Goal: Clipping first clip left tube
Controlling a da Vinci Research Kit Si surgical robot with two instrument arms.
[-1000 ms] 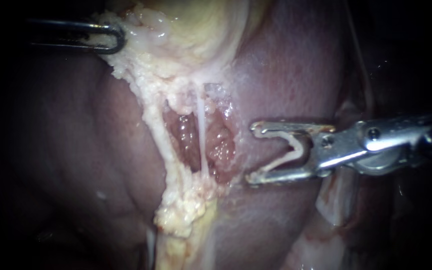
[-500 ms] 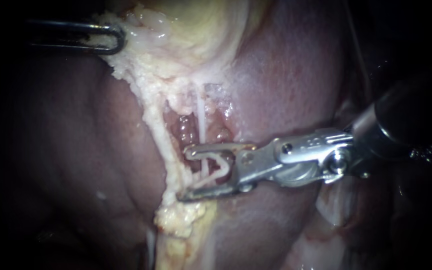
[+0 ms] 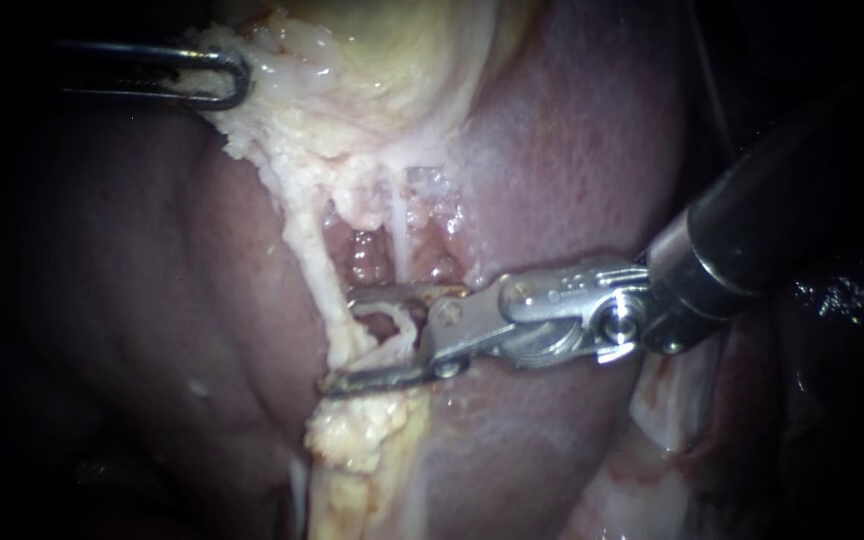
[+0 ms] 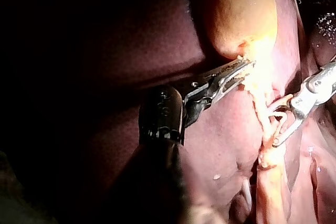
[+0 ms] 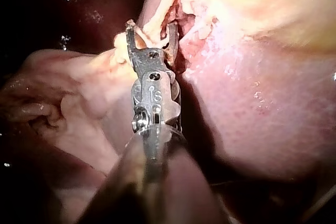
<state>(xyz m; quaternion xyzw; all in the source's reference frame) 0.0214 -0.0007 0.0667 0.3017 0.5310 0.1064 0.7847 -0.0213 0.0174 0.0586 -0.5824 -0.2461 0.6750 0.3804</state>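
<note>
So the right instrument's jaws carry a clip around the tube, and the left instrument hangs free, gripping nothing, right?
No: the left instrument is shut on pale tissue beside the gallbladder, as the left wrist view shows. The right instrument does hold the clip around the tube.

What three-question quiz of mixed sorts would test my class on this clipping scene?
1. True or false: the clip lies closed on a tube, free of the right instrument.
2. Multiple choice: what does the left instrument grip? A) the liver's surface; B) pale fatty tissue beside the gallbladder; C) a second clip.
3. Short answer: which organ is the smooth dark red surface behind the right instrument's shaft?

Key: 1 false, the clip sits open in that instrument's pincer; 2 B; 3 the liver.
</note>
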